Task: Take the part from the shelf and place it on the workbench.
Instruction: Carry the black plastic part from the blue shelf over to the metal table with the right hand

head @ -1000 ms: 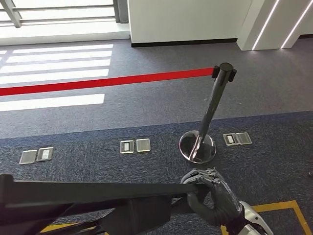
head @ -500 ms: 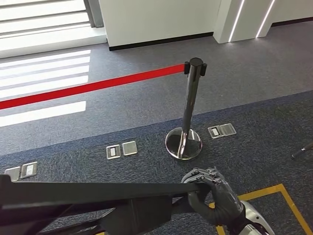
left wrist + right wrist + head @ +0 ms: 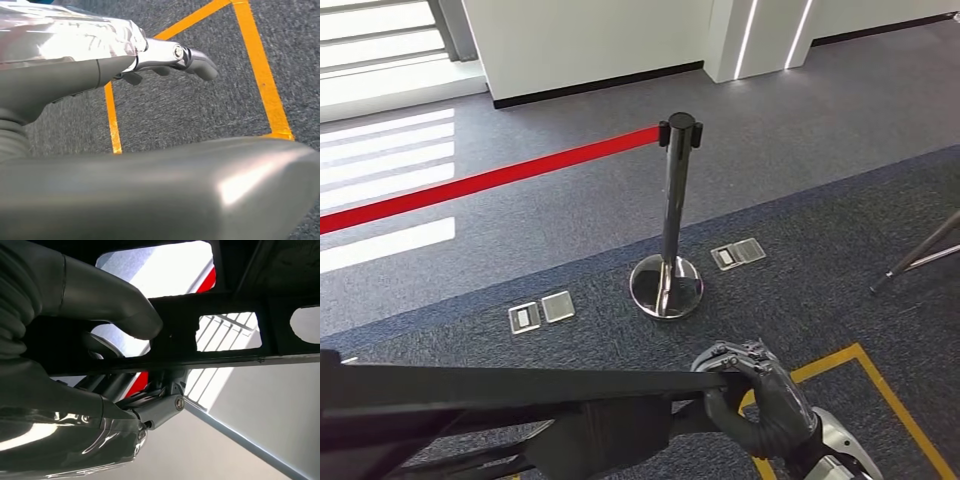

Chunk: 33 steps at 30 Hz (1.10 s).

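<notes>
Item: part (image 3: pixel 509 400), a long black flat-topped frame with cut-out openings.
Location: lower left to lower centre of the head view, carried above the carpet (image 3: pixel 810 220); no desk in sight.
Right hand (image 3: pixel 754 400): fingers wrapped over the part's right end, grasping it.
Left hand (image 3: pixel 177 55): fingers extended over the yellow floor tape (image 3: pixel 264 75); it holds nothing.
Handling: looks rigid and matt, likely moderately heavy and awkward through length.
Hold point: ends or frame bars, kept level.
Hazard: stanchion (image 3: pixel 673 215) ahead, centre frame.
</notes>
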### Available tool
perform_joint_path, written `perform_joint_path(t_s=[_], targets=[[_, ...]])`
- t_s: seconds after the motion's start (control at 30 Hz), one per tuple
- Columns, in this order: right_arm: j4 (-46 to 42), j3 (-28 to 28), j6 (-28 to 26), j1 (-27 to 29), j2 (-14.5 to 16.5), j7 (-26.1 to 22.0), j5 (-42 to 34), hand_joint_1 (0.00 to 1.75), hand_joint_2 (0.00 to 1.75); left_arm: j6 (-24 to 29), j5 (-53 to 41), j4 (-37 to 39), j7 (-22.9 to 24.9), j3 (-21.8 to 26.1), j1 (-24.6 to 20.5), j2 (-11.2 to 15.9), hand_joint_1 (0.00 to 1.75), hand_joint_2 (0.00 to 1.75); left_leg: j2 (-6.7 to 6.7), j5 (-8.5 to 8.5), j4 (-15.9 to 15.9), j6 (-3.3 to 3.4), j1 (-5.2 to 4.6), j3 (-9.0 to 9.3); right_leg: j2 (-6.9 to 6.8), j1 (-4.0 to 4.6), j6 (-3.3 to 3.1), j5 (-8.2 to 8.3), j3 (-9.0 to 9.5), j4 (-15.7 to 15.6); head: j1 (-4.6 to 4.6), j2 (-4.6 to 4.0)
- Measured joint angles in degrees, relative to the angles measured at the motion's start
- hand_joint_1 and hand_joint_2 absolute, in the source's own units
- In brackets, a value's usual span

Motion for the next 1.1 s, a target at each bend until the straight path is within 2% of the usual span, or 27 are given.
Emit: perform_joint_path(t_s=[0.07, 0.1, 0.17, 0.23, 0.27, 0.3, 0.37, 0.4, 0.43, 0.47, 0.5, 0.53, 0.57, 0.6, 0.63, 0.7, 0.77, 0.83, 0.87, 0.9, 0.93, 0.97, 1.03, 1.07, 1.1], targets=[[0.01, -0.02, -0.02, -0.04, -0.01, 0.05, 0.14, 1.75, 1.75, 0.0, -0.01, 0.0, 0.0, 0.0, 0.0, -0.01, 0.0, 1.75, 0.63, -0.4, 0.21, -0.64, -0.14, 0.26, -1.42, 0.15, -0.15, 2.44, 3.38, -6.76, -0.01, 0.0], [0.01, -0.05, -0.04, -0.02, -0.01, 0.09, 0.18, 1.75, 1.75, 0.0, -0.02, 0.0, 0.0, 0.0, 0.01, -0.02, 0.0, 1.75, 0.88, -0.52, 0.29, -0.9, -0.22, 0.35, -1.68, 0.31, -0.46, 2.63, 3.96, -8.03, -0.02, 0.0], [-0.01, -0.13, -0.08, 0.1, -0.02, 0.18, 0.27, 1.75, 1.75, 0.0, -0.03, 0.0, 0.0, -0.01, -0.02, -0.08, 0.0, 1.75, 1.39, -0.63, 0.25, -1.3, -0.16, 0.55, -0.92, 0.52, -1.32, 2.54, 3.91, -8.11, -0.04, 0.0], [-0.05, -0.19, -0.1, 0.16, -0.03, 0.34, 0.31, 1.75, 1.75, 0.0, -0.07, 0.0, 0.0, -0.02, -0.1, -0.14, 0.0, 1.75, 0.58, -1.67, 1.12, -1.8, 0.08, 0.41, -0.29, 0.43, -2.13, 2.66, 3.91, -8.23, -0.04, 0.0], [-0.07, -0.2, -0.11, 0.14, -0.04, 0.42, 0.3, 1.75, 1.75, 0.0, -0.09, 0.0, 0.0, -0.02, -0.1, -0.14, 0.0, 1.75, -0.3, -3.03, 2.93, -2.01, 0.14, -0.31, -0.03, 0.32, -2.53, 2.73, 3.94, -8.32, -0.04, 0.0], [-0.09, -0.2, -0.13, 0.12, -0.04, 0.48, 0.29, 1.75, 1.75, 0.0, -0.1, 0.0, 0.0, -0.01, -0.03, -0.14, 0.0, 1.75, -1.26, -4.86, 6.02, -2.12, 0.16, -1.67, 0.25, 0.3, -2.83, 2.76, 3.93, -8.32, -0.04, 0.0], [-0.08, -0.19, -0.13, 0.14, -0.05, 0.55, 0.29, 1.75, 1.75, 0.0, -0.11, 0.0, 0.01, 0.0, 0.21, -0.14, 0.0, 1.75, -2.12, -8.23, 13.89, -2.07, 0.09, -5.33, 1.05, 0.43, -3.12, 2.77, 3.87, -8.28, -0.04, 0.0], [-0.07, -0.17, -0.13, 0.17, -0.05, 0.57, 0.29, 1.75, 1.75, 0.0, -0.11, 0.0, 0.02, 0.01, 0.31, -0.14, 0.0, 1.75, -2.25, -8.69, 16.37, -1.94, 0.02, -6.57, 1.56, 0.53, -3.15, 2.77, 3.87, -8.26, -0.04, 0.0], [-0.07, -0.17, -0.13, 0.18, -0.05, 0.59, 0.29, 1.75, 1.75, 0.0, -0.11, 0.0, 0.02, 0.01, 0.36, -0.14, 0.0, 1.75, -2.35, -7.98, 16.69, -1.72, -0.07, -6.84, 2.1, 0.6, -3.16, 2.77, 3.92, -8.24, -0.04, 0.0], [-0.07, -0.17, -0.13, 0.17, -0.05, 0.59, 0.29, 1.75, 1.75, 0.0, -0.11, 0.0, 0.01, 0.02, 0.35, -0.14, 0.0, 1.75, -2.51, -6.23, 14.72, -1.41, -0.18, -6.06, 2.66, 0.65, -3.17, 2.76, 4.02, -8.23, -0.04, 0.0], [-0.07, -0.18, -0.13, 0.16, -0.05, 0.59, 0.3, 1.75, 1.75, 0.0, -0.11, 0.0, 0.0, 0.02, 0.32, -0.14, 0.0, 1.75, -3.09, -3.84, 11.0, -1.04, -0.31, -4.48, 3.2, 0.65, -3.15, 2.75, 4.12, -8.23, -0.04, 0.0], [-0.06, -0.19, -0.13, 0.15, -0.04, 0.6, 0.3, 1.75, 1.75, 0.0, -0.11, 0.0, -0.02, 0.02, 0.28, -0.1, 0.0, 1.75, -4.28, -1.85, 7.11, -0.65, -0.41, -2.8, 3.72, 0.67, -3.1, 2.74, 4.16, -8.19, -0.04, 0.0], [-0.05, -0.19, -0.14, 0.11, -0.04, 0.6, 0.31, 1.75, 1.75, 0.0, -0.11, 0.0, -0.03, 0.02, 0.26, -0.06, 0.0, 1.75, -5.38, -0.47, 3.87, -0.41, -0.48, -1.45, 4.25, 0.65, -2.99, 2.76, 4.07, -8.12, -0.04, 0.0], [-0.05, -0.2, -0.16, 0.1, -0.04, 0.6, 0.31, 1.75, 1.75, 0.0, -0.11, 0.0, -0.05, 0.02, 0.21, -0.03, 0.0, 1.75, -6.28, 0.12, 1.8, -0.28, -0.54, -0.62, 4.74, 0.6, -2.79, 2.83, 3.84, -8.06, -0.05, 0.0], [-0.05, -0.2, -0.22, 0.13, -0.04, 0.6, 0.32, 1.75, 1.75, 0.0, -0.11, 0.0, -0.06, 0.02, 0.17, 0.01, 0.0, 1.75, -6.66, 0.03, 1.06, -0.26, -0.57, -0.36, 5.23, 0.54, -2.52, 2.96, 3.57, -8.04, -0.06, 0.0], [-0.07, -0.25, -0.41, 0.24, -0.05, 0.6, 0.45, 1.75, 1.75, 0.0, -0.11, 0.0, -0.08, 0.02, 0.05, -0.04, 0.0, 1.75, -5.75, 0.03, 0.42, -0.19, -0.44, -0.22, 6.03, 0.43, -1.89, 3.13, 3.17, -8.07, -0.07, 0.0], [-0.09, -0.33, -0.68, 0.31, -0.07, 0.58, 0.57, 1.75, 1.75, 0.0, -0.11, 0.0, -0.13, 0.02, -0.05, -0.11, 0.0, 1.75, -4.56, 0.37, -0.18, 0.16, -0.14, -0.04, 4.67, 0.59, -1.41, 1.79, 2.39, -6.46, -0.02, 0.0], [-0.1, -0.46, -0.99, 0.37, -0.08, 0.55, 0.58, 1.75, 1.75, -0.02, -0.1, 0.01, -0.16, 0.02, -0.03, -0.15, 0.0, 1.75, -3.21, 0.51, -0.45, 0.41, -0.05, 0.05, 2.3, 0.63, -1.03, -1.68, -0.31, -0.53, 0.02, 0.0], [-0.09, -0.57, -1.16, 0.44, -0.08, 0.55, 0.59, 1.75, 1.75, -0.03, -0.07, 0.02, -0.15, 0.03, 0.03, -0.15, 0.0, 1.75, -2.51, 0.49, -0.44, 0.43, -0.05, 0.03, 1.72, 0.55, -0.82, -3.38, -2.07, 3.31, 0.02, 0.0], [-0.09, -0.7, -1.32, 0.57, -0.07, 0.54, 0.6, 1.75, 1.75, -0.04, -0.04, 0.02, -0.14, 0.04, 0.08, -0.16, 0.0, 1.75, -1.83, 0.45, -0.44, 0.42, -0.05, 0.03, 1.45, 0.45, -0.6, -4.31, -3.43, 6.26, 0.02, 0.0], [-0.09, -0.85, -1.44, 0.67, -0.07, 0.54, 0.59, 1.75, 1.75, -0.04, -0.02, 0.02, -0.11, 0.05, 0.07, -0.16, 0.0, 1.75, -1.2, 0.39, -0.43, 0.37, -0.02, 0.05, 1.27, 0.35, -0.39, -4.09, -3.82, 7.22, 0.02, 0.0], [-0.08, -1.01, -1.53, 0.71, -0.05, 0.54, 0.53, 1.75, 1.75, -0.05, 0.02, 0.02, -0.04, 0.07, 0.01, -0.16, 0.0, 1.75, -0.64, 0.3, -0.41, 0.26, 0.04, 0.11, 1.01, 0.23, -0.16, -2.83, -3.06, 5.85, 0.02, 0.0], [-0.01, -1.22, -1.53, 0.5, 0.09, 0.54, 0.18, 1.75, 1.75, -0.14, 0.08, 0.02, 0.28, 0.09, -0.22, -0.15, 0.0, 1.75, 0.27, -0.02, -0.34, -0.2, 0.11, 0.44, -0.52, 0.09, 0.17, 0.94, 1.0, -1.84, 0.02, 0.0], [0.07, -1.26, -1.48, 0.27, 0.24, 0.55, -0.07, 1.75, 1.75, -0.22, 0.13, 0.02, 0.46, 0.1, -0.35, -0.15, 0.0, 1.75, 0.62, -0.22, -0.24, -0.51, 0.02, 0.58, -1.3, 0.17, 0.03, 2.18, 2.76, -5.32, 0.02, 0.0], [0.17, -1.3, -1.43, 0.06, 0.43, 0.56, -0.33, 1.75, 1.75, -0.29, 0.16, 0.02, 0.68, 0.11, -0.47, -0.14, 0.0, 1.75, 0.92, -0.38, -0.15, -0.8, -0.1, 0.71, -1.86, 0.29, -0.28, 2.76, 3.85, -7.52, 0.01, 0.0]])
